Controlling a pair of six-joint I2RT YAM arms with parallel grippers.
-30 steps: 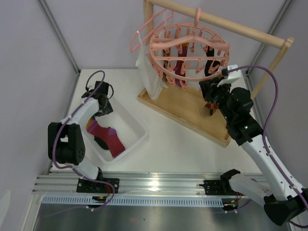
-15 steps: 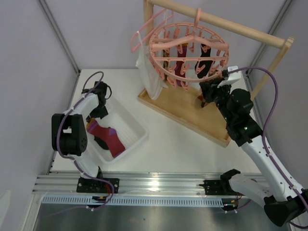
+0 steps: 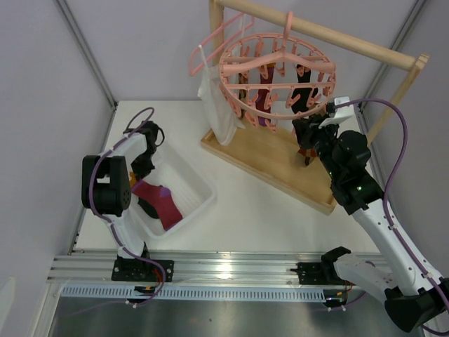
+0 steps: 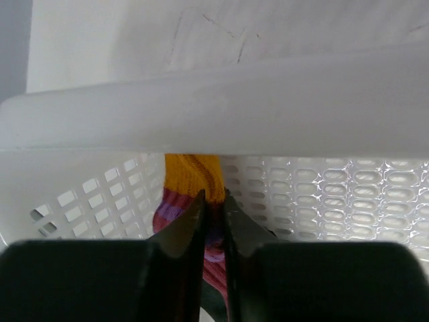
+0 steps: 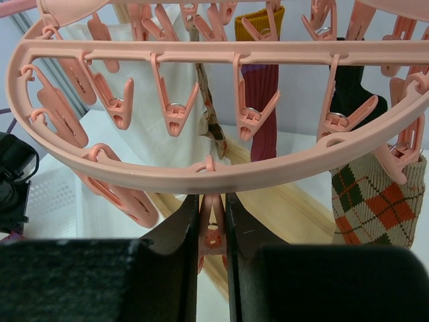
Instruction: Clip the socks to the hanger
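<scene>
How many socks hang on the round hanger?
3 show plainly: a maroon sock in the middle, a black sock to its right, an argyle sock at the far right. A patterned piece beside the white top may be a fourth.

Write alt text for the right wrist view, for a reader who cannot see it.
The right gripper is shut on one pink clip dangling from the near rim of the pink hanger. Beyond hang a maroon sock, a black sock and, at right, an argyle sock; a white top hangs left.
</scene>
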